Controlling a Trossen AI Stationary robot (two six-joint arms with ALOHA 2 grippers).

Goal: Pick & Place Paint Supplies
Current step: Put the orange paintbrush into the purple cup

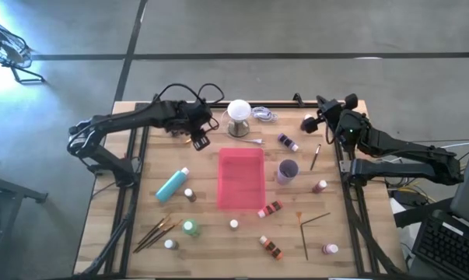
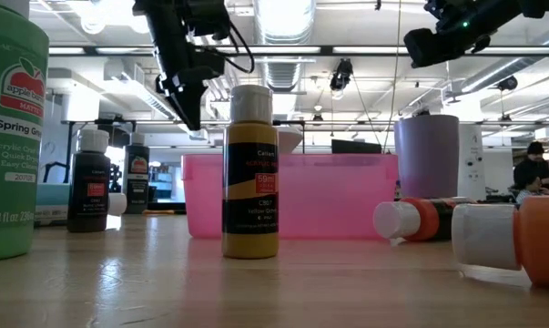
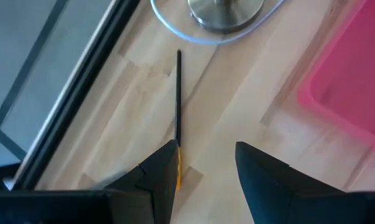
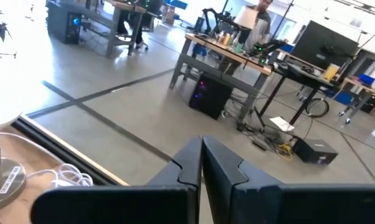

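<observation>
A thin dark brush with an orange end lies on the wood, running from the metal foot of the white ball-topped stand toward my left gripper. That gripper hangs open above it, left of the pink tray, tilted downward. One finger is beside the brush's near end. A teal bottle, a green bottle and several small white-capped bottles lie scattered around the tray. More brushes rest at the near left. My right gripper is shut and raised at the far right.
A purple cup stands right of the tray. Loose brushes and a single one lie on the right half. A white cable coils beside the stand. Black rails border both table sides.
</observation>
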